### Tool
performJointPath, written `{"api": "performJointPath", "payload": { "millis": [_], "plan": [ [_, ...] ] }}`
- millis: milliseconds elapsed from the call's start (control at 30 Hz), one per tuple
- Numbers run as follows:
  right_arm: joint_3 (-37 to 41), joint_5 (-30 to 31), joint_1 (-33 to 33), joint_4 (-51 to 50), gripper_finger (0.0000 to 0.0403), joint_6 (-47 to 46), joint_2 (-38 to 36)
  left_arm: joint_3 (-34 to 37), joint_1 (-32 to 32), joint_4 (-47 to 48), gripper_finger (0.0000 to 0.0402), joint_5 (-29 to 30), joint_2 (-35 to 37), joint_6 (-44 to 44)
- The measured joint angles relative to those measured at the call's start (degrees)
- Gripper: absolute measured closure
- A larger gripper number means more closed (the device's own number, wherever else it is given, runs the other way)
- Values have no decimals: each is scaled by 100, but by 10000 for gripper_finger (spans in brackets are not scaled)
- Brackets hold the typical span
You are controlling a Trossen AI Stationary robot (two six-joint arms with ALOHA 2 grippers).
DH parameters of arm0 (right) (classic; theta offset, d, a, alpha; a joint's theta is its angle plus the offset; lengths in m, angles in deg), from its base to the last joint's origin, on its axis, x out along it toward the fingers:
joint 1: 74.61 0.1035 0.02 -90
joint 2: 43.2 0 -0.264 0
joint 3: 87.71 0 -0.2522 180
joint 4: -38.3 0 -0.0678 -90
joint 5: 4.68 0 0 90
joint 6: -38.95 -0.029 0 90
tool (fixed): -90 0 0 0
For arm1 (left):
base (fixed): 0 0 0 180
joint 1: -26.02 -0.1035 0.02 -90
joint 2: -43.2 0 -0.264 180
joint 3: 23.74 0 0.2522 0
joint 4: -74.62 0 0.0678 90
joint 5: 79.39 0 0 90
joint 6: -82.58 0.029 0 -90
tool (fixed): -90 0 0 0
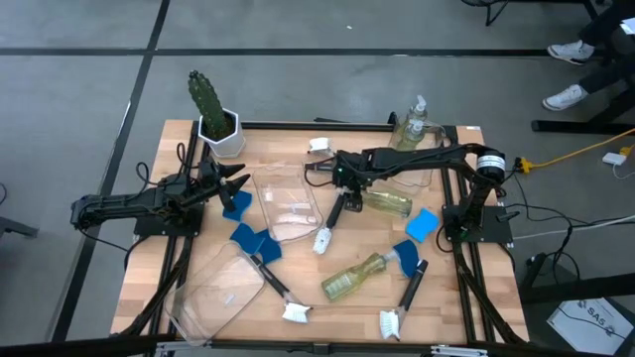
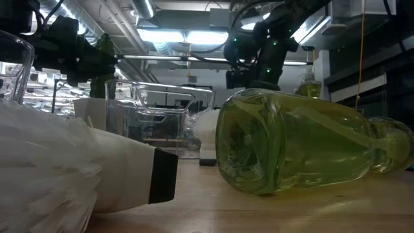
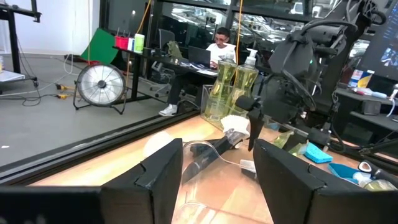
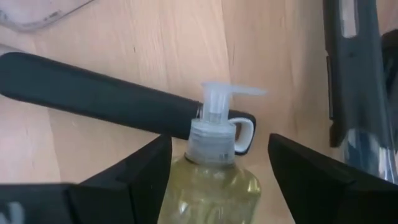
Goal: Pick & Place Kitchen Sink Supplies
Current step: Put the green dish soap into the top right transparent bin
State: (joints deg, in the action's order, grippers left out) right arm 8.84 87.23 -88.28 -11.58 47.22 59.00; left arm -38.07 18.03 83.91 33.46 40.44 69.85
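Soap bottle [image 4: 211, 168] between spread right gripper [image 4: 214, 165] fingers, untouched; brush handle [image 4: 99, 99] beyond; left gripper [image 3: 214, 168] open.

Both arms were matte black, pretty skinny tube-style links with chunky joints. The right arm [image 1: 474, 183] had a silver ring with a white label near its base, black cables looped around it. Fingers [image 4: 124, 180] were flat, angular black wedges.

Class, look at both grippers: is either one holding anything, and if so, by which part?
Nothing is held. The right gripper stands open around a lying soap bottle just below its pump, not closed on it. The left gripper is open, empty.
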Motion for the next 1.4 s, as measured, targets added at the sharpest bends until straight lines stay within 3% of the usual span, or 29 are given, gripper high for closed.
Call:
{"api": "performJointPath", "payload": {
  "millis": [367,833,1400],
  "plan": [
    [0,24,15,5,147,-44,178,0,0,0,212,2,-1,0],
    [-15,78,37,152,286,-194,433,0,0,1,211,1,0,0],
    [-154,-315,-99,116,286,-651,431,0,0,2,212,2,-2,0]
  ]
}}
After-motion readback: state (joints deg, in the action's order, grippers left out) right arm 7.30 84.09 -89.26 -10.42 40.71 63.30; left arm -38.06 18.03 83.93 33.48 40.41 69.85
